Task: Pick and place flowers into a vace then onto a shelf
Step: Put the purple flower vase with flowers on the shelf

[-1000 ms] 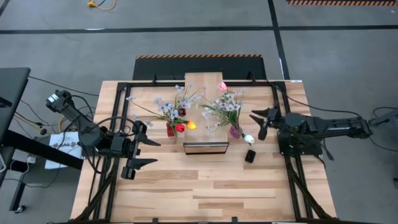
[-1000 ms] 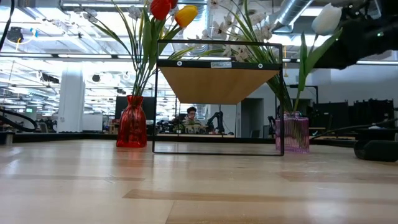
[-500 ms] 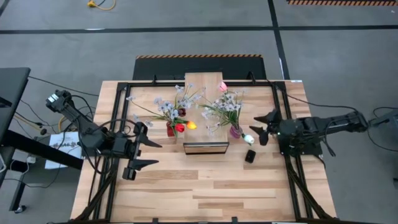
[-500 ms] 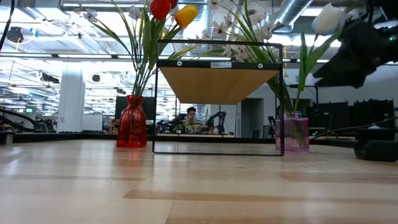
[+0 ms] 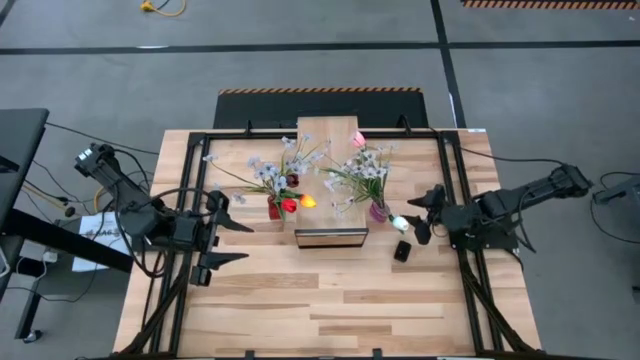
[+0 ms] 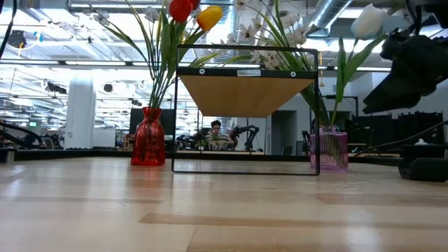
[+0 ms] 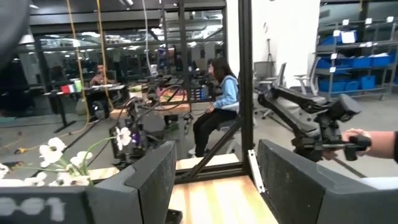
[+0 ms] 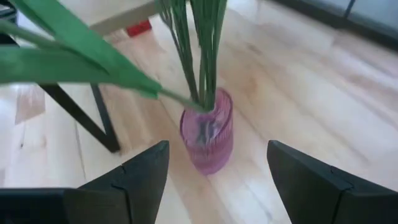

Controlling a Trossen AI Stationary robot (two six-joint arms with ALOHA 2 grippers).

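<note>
Beside the ribbed pink glass vase (image 8: 207, 132), the right end effector (image 5: 423, 215) hovers with its fingers spread, gripping nothing; the white tulip (image 5: 399, 222) leans out of that vase on its long green stem, seemingly resting there unaided. The red vase (image 6: 148, 136) holds more flowers (image 6: 189, 12). Both vases stand on the table (image 5: 330, 300), flanking the light-wood shelf (image 5: 330, 236). The left end effector (image 5: 224, 241) waits open, well apart.

flowers (image 6: 189, 10) cut off by low view's top
</note>
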